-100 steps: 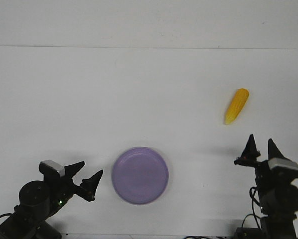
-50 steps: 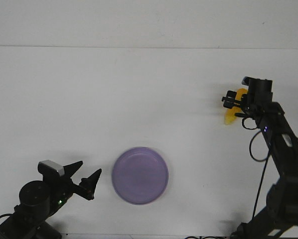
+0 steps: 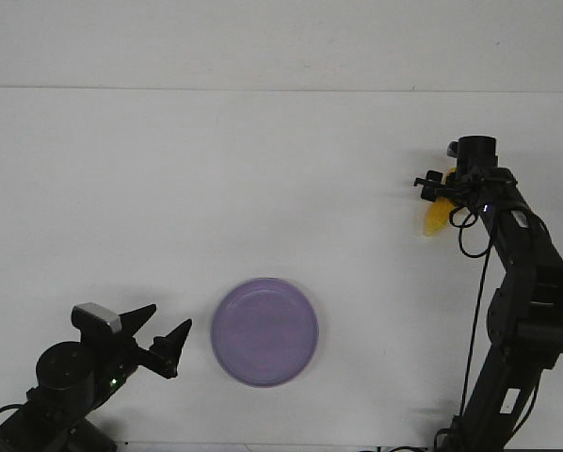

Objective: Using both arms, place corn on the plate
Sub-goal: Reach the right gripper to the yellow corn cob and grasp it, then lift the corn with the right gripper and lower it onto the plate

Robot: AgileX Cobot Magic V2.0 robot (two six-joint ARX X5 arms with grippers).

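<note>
The yellow-orange corn lies on the white table at the right, its pale tip pointing toward me. My right gripper reaches down over the corn's thick far half and hides most of it. I cannot tell whether its jaws have closed on the cob. The lavender plate sits empty at the near centre. My left gripper is open and empty at the near left, pointing toward the plate, a short gap from its rim.
The right arm stretches from the near right corner up to the corn, with a loose black cable hanging beside it. The table's far edge runs across the back.
My right arm has swung from its rest at the near right out to the corn and now sits over its far half. The left arm, plate and corn have not moved.
</note>
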